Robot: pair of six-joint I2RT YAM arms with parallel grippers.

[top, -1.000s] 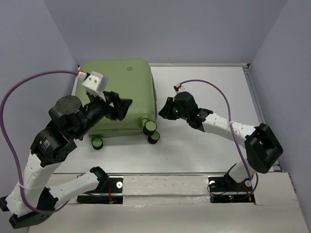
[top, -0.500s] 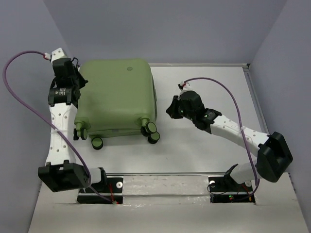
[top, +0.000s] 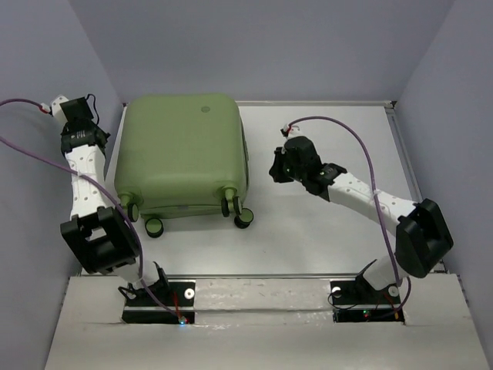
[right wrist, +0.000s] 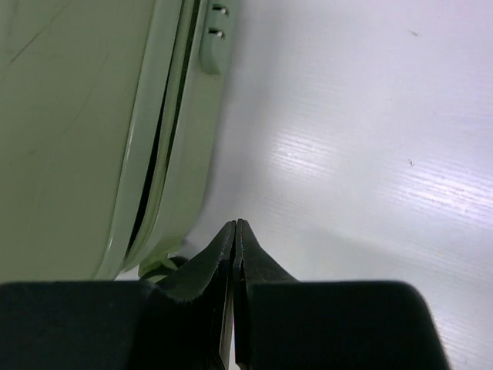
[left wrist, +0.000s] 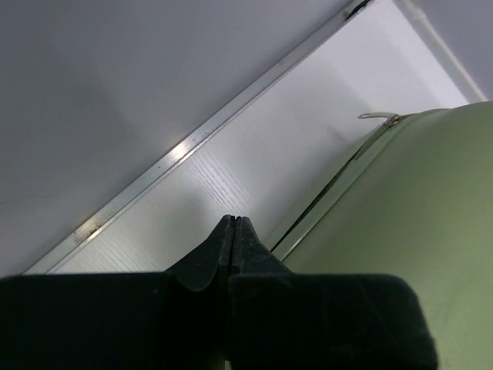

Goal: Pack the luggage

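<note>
The luggage [top: 181, 154] lies flat on the left half of the table [top: 323, 216], its wheels [top: 243, 218] toward the arm bases. It seems closed, though the seam shows only in part. The left gripper [left wrist: 233, 231] is near its left side and the right gripper [right wrist: 235, 231] near its right side, both with fingers pressed together and holding nothing.

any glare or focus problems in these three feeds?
Top external: even light, sharp, only faint shadows beside the luggage. Left wrist: bright glint on the edge rail; left claw is a dark, soft silhouette. Right wrist: streaky sheen on the table; right claw also soft.
</note>
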